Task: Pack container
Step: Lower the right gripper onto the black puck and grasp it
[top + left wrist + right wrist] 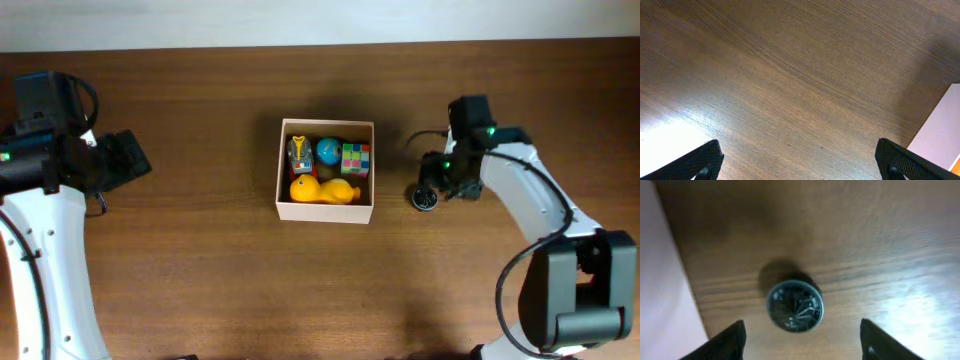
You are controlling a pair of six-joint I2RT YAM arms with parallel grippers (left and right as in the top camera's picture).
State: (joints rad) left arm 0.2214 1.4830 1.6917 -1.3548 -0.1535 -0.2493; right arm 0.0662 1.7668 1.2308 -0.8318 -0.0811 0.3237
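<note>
Right tool (pixel 801 334): partly open and gripping nothing; its two fingers (pixel 730 342) stand one on each side of the round piece without touching it; I judge it is placed so in order to close on the piece.
Round piece (pixel 795 306): small and dark with a metallic rim; it lies flat on the counter (pixel 200 280), just beside the right wall of the container (pixel 324 213) but apart from it; what it is exactly, I cannot tell.
Container: in the middle of the counter, open side up.
Inside the container: a yellow duck (pixel 323 191) lies along the near wall; behind it a small toy (pixel 300 154), a blue ball (pixel 328 151) and a colour cube (pixel 355 158) make one row; little free floor remains, so the piece probably must go on top.
Left tool (pixel 797 155): well apart to the left of the container; open wide, empty, bare counter under it; it seems parked there to leave room.
Open room: bare counter on every side of the container; its right wall is the edge to clear; beyond the container a pale strip (pixel 320 20) ends the counter.
</note>
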